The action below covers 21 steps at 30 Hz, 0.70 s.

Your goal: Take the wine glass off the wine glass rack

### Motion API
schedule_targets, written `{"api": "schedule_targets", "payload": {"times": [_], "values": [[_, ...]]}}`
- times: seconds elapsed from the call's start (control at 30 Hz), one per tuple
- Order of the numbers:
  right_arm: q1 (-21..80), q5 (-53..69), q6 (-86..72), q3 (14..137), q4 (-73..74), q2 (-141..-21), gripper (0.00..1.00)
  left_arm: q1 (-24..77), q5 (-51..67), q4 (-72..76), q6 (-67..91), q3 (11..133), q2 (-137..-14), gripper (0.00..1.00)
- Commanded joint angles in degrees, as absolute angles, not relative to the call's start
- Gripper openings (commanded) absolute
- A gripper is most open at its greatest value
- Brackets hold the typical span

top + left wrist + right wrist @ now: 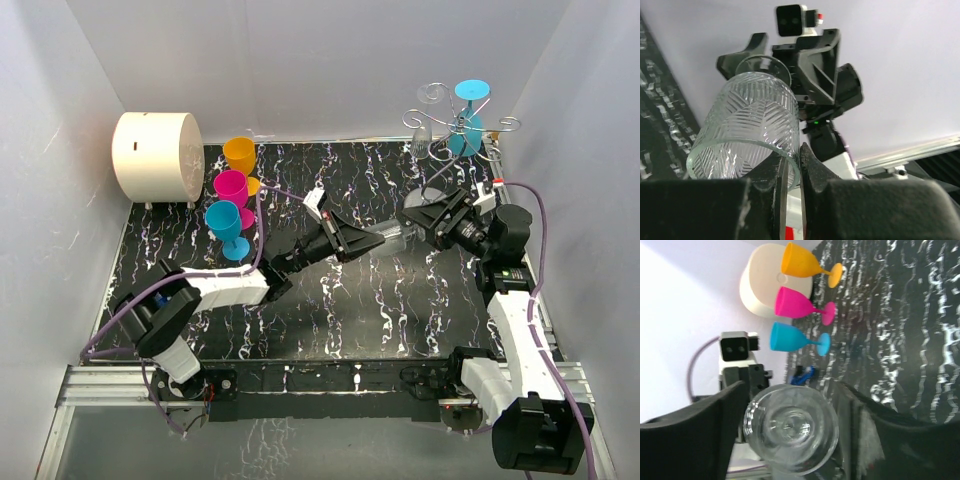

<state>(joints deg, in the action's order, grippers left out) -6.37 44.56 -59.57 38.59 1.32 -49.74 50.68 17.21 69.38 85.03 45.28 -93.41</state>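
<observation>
Now the wine glass (pixel 395 236) lies sideways in the air over the middle of the table, off the wine glass rack (pixel 430 97) at the far right corner. We see the left gripper (pixel 792 161) closed narrow on its rim. The right gripper (pixel 418 222) flanks the foot closely; we cannot tell whether it presses. A blue glass (pixel 468 115) hangs on the rack; three coloured glasses (pixel 232 186) stand near the far left corner.

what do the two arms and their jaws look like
Both the left arm and right arm have white shells on black joints, with a lilac cable along each. The jaws are black, angular and wedge-shaped, with a small white camera box at each wrist.
</observation>
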Motion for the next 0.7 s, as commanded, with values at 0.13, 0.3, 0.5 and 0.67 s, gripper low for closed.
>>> {"api": "schedule_targets", "payload": {"times": [0.13, 0.3, 0.5, 0.67], "values": [[-6.1, 39.3, -42.8, 39.8, 9.2, -50.7, 0.98, 44.0, 13.1, 24.1, 65.4, 49.3, -77.1, 0.00], [-6.1, 37.8, -36.5, 40.9, 13.5, -53.5, 0.98, 42.8, 0.0, -12.2, 42.8, 67.4, -77.3, 0.00], [-6.1, 37.9, -32.2, 42.5, 15.0, -55.0, 0.98, 40.3, -9.7, -38.3, 26.1, 89.8, -91.6, 0.00], [-6.0, 37.2, -27.9, 44.6, 18.4, -55.8, 0.98, 36.8, -12.1, -47.7, 19.1, 105.7, -103.4, 0.00]]}}
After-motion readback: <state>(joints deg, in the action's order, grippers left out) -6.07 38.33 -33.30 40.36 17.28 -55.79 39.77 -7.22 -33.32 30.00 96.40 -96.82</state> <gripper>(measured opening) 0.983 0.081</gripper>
